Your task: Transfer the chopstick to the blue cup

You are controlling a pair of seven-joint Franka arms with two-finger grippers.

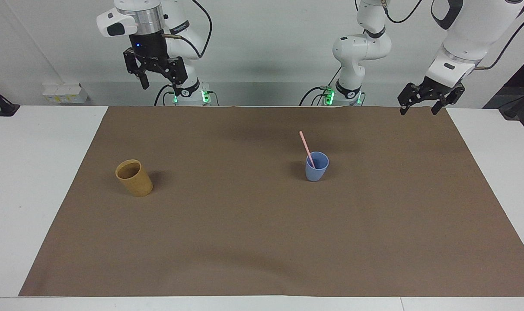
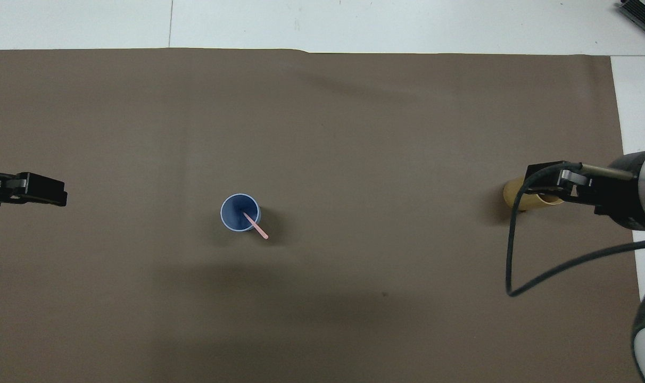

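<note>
Chopstick [image 1: 306, 149] leans in blue cup [image 1: 317, 166], seemingly against its rim.

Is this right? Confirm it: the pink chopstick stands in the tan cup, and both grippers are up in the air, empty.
Not quite. In the facing view the chopstick stands leaning in the blue cup, not the tan cup, which holds nothing. The rest holds: left gripper and right gripper are raised and empty.
</note>
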